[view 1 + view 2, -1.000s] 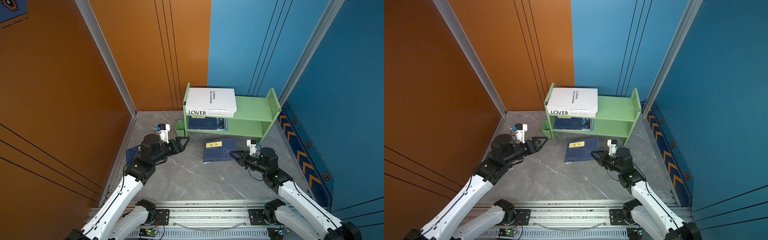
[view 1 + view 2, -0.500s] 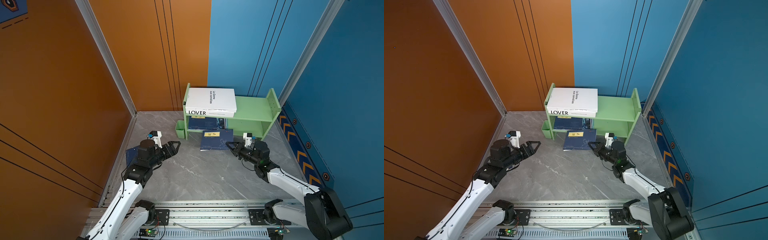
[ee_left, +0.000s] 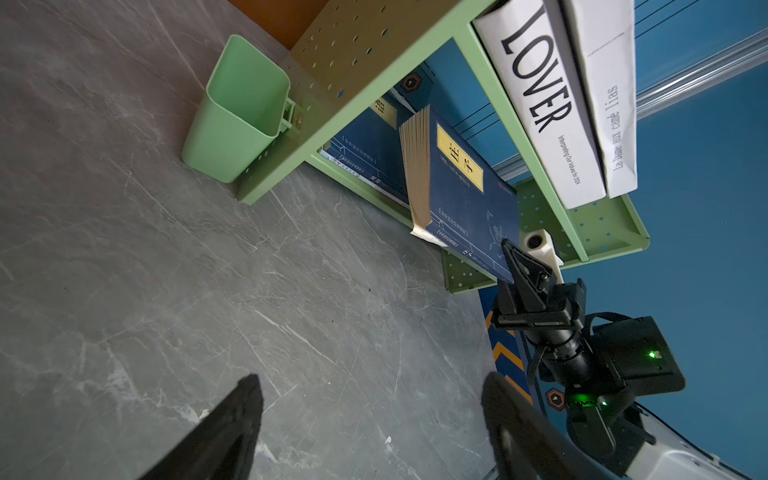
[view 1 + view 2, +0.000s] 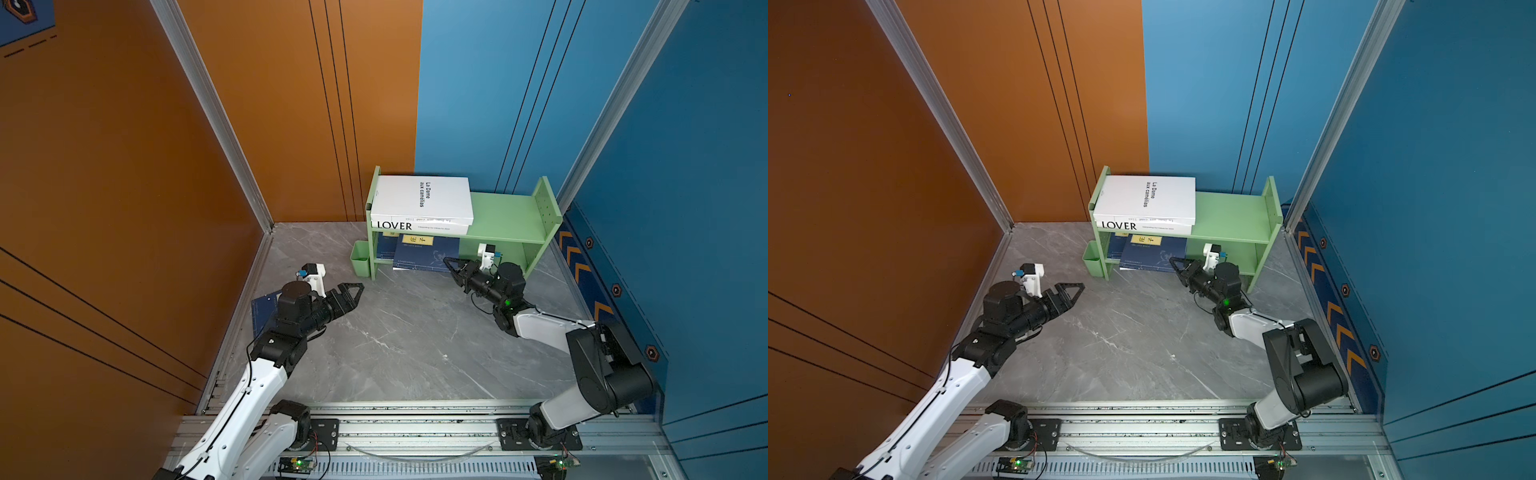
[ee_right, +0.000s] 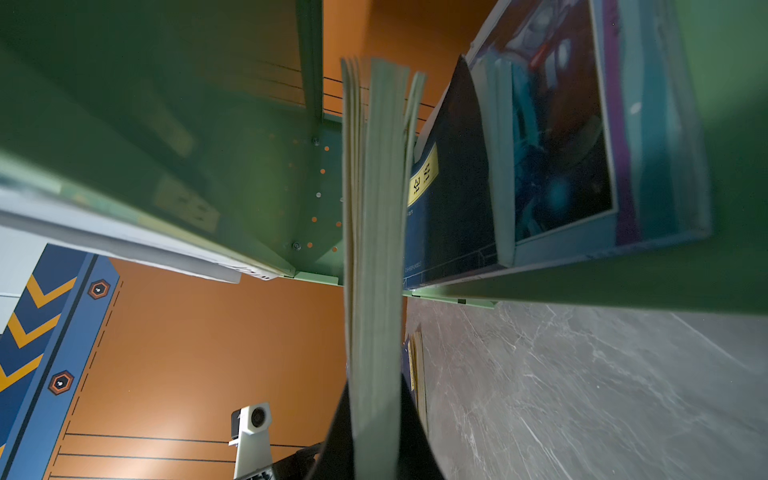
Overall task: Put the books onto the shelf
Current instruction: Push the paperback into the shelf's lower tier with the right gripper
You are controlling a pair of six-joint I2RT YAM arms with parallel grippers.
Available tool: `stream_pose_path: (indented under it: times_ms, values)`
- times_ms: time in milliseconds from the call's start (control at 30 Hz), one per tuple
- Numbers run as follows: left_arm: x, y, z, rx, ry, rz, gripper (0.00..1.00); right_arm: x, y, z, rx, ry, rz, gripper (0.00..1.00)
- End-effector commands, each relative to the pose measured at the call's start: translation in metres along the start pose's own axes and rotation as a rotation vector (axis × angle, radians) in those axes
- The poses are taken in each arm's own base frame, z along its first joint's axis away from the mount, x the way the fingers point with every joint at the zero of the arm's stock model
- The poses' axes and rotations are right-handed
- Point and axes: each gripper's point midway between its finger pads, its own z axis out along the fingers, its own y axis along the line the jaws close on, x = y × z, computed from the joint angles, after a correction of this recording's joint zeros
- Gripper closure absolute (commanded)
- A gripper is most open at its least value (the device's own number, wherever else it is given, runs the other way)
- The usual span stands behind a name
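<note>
Currently pinching a navy book [image 4: 426, 253] by its near right corner with the right gripper [image 4: 451, 266], jaws closed on cover and pages. Holding it tilted, far part under the upper tier of the shelf [image 4: 507, 216], near edge sticking out past the front of the lower tier. Lying flat beneath it on the left half of that lower tier: a second navy book [image 3: 365, 145] and, lowest, a teal magazine [image 5: 561, 145]. Stacked on the left end of the upper tier: two white books [image 4: 419, 197], the one lettered LOVER underneath. Holding the left gripper [image 4: 353, 293] above the grey floor [image 4: 395, 340] near-left of the shelf, jaws spread wide, nothing between, pointing toward the green cup [image 4: 360, 259] on the shelf's left panel. Lying on the floor by the left wall, partly hidden under the left arm: a third navy book [image 4: 262, 307].
</note>
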Motion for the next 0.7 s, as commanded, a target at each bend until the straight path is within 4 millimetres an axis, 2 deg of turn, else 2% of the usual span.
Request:
stream_pose_path:
  times_ms: [0, 33, 333, 667]
  values:
    - [0.002, -0.002, 0.005, 0.026, 0.013, 0.018, 0.15, -0.012, 0.033, 0.011, -0.096, -0.019, -0.085, 1.0]
    - [0.002, -0.001, 0.007, 0.022, 0.018, 0.018, 0.1, -0.012, 0.032, 0.015, -0.096, -0.017, -0.088, 1.0]
    - [0.004, 0.008, 0.02, -0.004, 0.043, 0.018, 0.08, -0.013, 0.015, 0.051, -0.083, 0.022, -0.115, 1.0]
    - [0.01, 0.018, 0.024, -0.038, 0.065, 0.006, 0.08, -0.019, 0.015, 0.078, -0.105, 0.041, -0.145, 1.0]
